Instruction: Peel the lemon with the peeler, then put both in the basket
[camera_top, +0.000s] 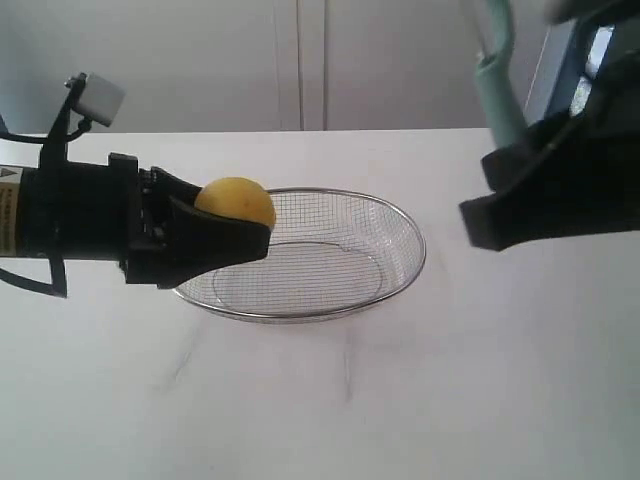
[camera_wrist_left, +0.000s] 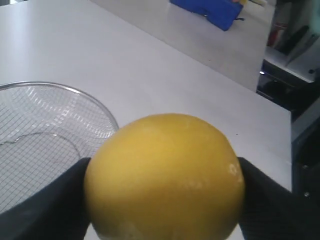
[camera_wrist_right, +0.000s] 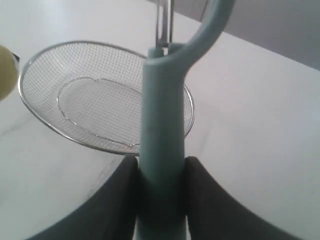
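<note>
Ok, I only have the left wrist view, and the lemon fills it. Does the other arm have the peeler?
Observer: Yes. The right hand is shut on the handle of the peeler, with the blade end pointing away from the hand.
Operator: Is the blade anywhere near the lemon?
Observer: No. In the exterior view the peeler is raised on the right side, well apart from the lemon and not touching it.
Operator: I see only a slice of the basket. Is anything in it?
Observer: Nothing. The right wrist view shows the whole basket, and its mesh is bare.
</note>
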